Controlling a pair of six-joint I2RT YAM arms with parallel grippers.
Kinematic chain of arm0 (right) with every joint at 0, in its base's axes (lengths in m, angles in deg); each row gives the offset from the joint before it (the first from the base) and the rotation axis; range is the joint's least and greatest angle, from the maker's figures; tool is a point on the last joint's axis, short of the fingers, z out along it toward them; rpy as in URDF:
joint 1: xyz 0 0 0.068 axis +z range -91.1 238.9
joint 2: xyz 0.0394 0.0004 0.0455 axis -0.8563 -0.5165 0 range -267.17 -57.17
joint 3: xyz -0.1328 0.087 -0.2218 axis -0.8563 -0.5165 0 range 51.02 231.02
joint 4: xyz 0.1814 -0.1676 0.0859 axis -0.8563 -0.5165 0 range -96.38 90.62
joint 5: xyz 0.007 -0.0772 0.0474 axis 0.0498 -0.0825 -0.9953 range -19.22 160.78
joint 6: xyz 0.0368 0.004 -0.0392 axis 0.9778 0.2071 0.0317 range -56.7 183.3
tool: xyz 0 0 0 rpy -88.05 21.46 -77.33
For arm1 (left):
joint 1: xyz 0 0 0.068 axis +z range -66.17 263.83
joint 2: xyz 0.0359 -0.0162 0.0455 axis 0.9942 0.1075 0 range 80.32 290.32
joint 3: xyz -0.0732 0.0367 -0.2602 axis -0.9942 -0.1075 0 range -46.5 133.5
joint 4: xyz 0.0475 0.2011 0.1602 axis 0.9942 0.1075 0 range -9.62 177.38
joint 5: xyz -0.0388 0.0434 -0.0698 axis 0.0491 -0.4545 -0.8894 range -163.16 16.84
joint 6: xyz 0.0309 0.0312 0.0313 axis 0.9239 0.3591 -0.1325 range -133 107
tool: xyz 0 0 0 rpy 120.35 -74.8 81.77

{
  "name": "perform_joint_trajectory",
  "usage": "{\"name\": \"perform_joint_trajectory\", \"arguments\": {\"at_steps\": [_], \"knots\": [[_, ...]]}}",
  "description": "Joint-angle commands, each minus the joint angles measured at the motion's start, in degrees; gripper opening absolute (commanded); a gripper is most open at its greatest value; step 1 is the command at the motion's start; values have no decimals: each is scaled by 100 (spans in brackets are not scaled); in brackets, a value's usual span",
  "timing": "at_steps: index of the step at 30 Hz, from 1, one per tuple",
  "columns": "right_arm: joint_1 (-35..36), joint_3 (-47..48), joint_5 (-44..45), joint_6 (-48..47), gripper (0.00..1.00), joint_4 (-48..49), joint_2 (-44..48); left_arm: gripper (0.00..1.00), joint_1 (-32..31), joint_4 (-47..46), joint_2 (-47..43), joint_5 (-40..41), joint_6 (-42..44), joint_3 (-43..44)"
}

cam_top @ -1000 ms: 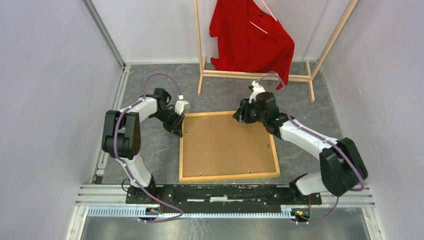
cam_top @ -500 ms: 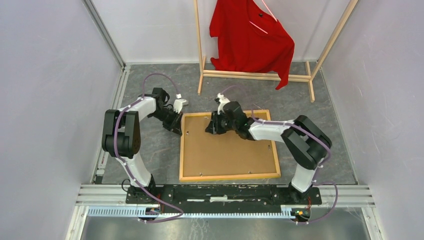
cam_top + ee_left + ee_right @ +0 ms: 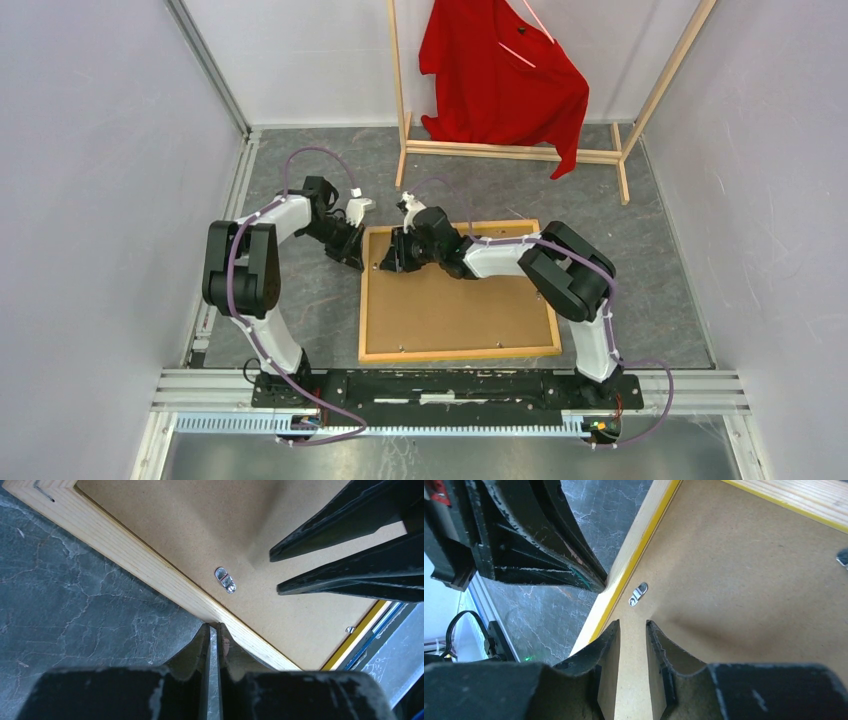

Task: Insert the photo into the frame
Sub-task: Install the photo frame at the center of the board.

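Face down on the counter (image 3: 320, 292): the frame (image 3: 460, 353), brown backing board (image 3: 455, 300) seated in it; no photo in sight. Just ahead of the right tool (image 3: 633, 623), narrowly parted and empty: a small metal clip (image 3: 638, 594), lengthwise along the left rail. Outside that rail, the left tool (image 3: 213, 626), pinched shut against the wood

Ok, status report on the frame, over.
Left gripper shut at frame's left edge. Right gripper slightly open over backing board, near clip. Photo unseen.
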Motion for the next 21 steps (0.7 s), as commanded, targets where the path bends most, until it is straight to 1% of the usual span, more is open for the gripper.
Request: {"name": "perform_joint_trajectory", "arguments": {"at_steps": [1, 11, 21], "knots": [[74, 334, -31, 106, 31, 239, -225, 14, -49, -529, 34, 205, -108, -203], [92, 551, 140, 64, 30, 158, -552, 13, -48, -544, -21, 196, -83, -233], [143, 633, 105, 192, 27, 258, -752, 13, -48, -546, -72, 228, -75, -255]]}}
